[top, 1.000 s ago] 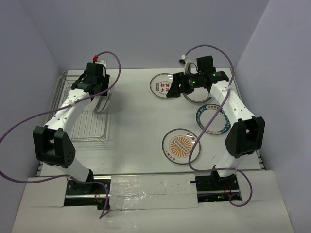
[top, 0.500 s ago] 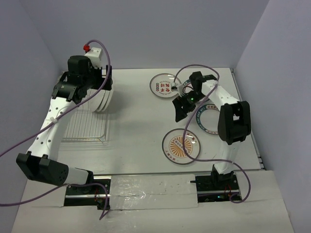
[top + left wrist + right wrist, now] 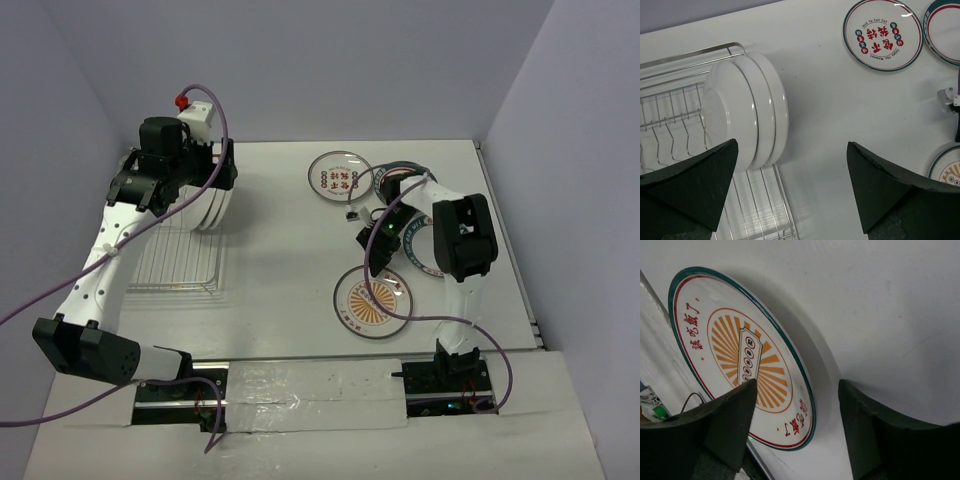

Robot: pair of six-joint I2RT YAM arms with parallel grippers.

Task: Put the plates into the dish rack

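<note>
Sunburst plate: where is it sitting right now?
The sunburst plate lies flat on the table's right side in the top view, nearer the bases than the teal-ringed plate, with the right gripper just beyond it.

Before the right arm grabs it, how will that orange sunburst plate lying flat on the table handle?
The sunburst plate looks glossy and rigid: probably stiff but slippery in a pinch. It lies flat on the table, so a push would likely slide it, not tip it, and its low rim may be hard to get under. Dropped, it might chip.
</note>
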